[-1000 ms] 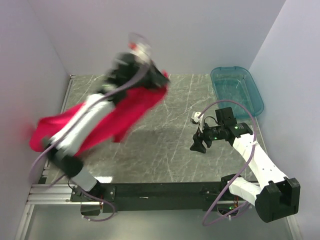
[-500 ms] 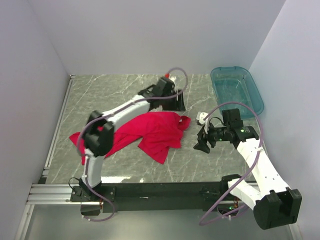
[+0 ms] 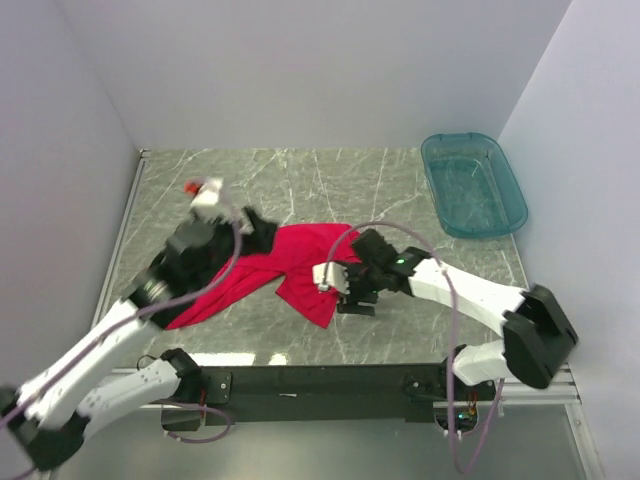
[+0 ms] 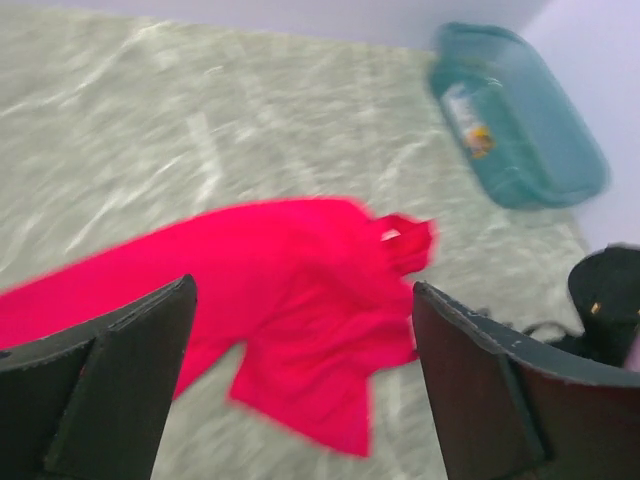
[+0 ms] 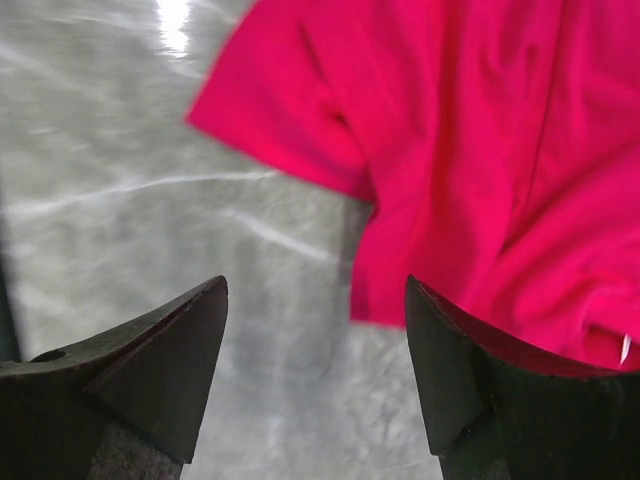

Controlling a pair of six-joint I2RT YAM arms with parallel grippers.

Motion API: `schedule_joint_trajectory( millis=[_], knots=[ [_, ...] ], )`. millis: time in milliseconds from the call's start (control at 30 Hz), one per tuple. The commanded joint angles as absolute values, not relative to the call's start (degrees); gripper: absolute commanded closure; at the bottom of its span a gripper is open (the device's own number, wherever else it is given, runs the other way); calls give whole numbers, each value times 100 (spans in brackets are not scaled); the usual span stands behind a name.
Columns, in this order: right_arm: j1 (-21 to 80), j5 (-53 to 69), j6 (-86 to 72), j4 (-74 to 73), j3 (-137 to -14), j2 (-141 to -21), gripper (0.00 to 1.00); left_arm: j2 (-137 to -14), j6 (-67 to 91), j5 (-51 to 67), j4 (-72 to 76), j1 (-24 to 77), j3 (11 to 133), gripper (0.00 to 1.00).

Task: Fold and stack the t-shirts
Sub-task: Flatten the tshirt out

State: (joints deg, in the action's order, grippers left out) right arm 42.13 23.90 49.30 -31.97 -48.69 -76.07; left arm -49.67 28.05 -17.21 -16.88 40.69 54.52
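The red t-shirt [image 3: 290, 262] lies crumpled and unfolded on the marble table, stretching from the centre toward the near left. My left gripper [image 3: 258, 232] hovers above its far left part, open, with nothing between the fingers; in the left wrist view the t-shirt [image 4: 290, 260] lies well below the left gripper [image 4: 302, 288], and its white neck label [image 4: 390, 235] shows. My right gripper [image 3: 352, 295] stands open low over the shirt's near right edge. In the right wrist view the t-shirt [image 5: 480, 130] fills the upper right and the right gripper [image 5: 316, 283] spans bare table and the cloth's hem.
A teal plastic bin [image 3: 473, 185] stands at the table's far right corner and also shows in the left wrist view as the bin [image 4: 520, 110]. White walls close in the left, back and right. A black rail [image 3: 320, 380] runs along the near edge.
My left gripper opened and let go of the t-shirt, which dropped onto the table; that arm then pulled back left. My right gripper moved left to the shirt's right edge.
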Motion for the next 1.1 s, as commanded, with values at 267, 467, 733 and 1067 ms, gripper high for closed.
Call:
schedule_joint_trajectory(
  millis=[267,467,733,1067],
  knots=[
    [4957,615,4333,-2355,-6037,-9562,42,-1767,3410,-2716,-2566,4025,4158,3],
    [4922,606,4201,-2566,-6651,-9739,100,-1679,3384,-2444,-2733,4025,4122,3],
    [3622,-1991,2524,-784,-10058,-11384,83,-1433,3709,-2390,-2935,4017,4174,3],
    [3217,-2284,2460,109,-8504,-10120,4,-1547,3849,-2242,-2805,4025,3965,4]
  ],
)
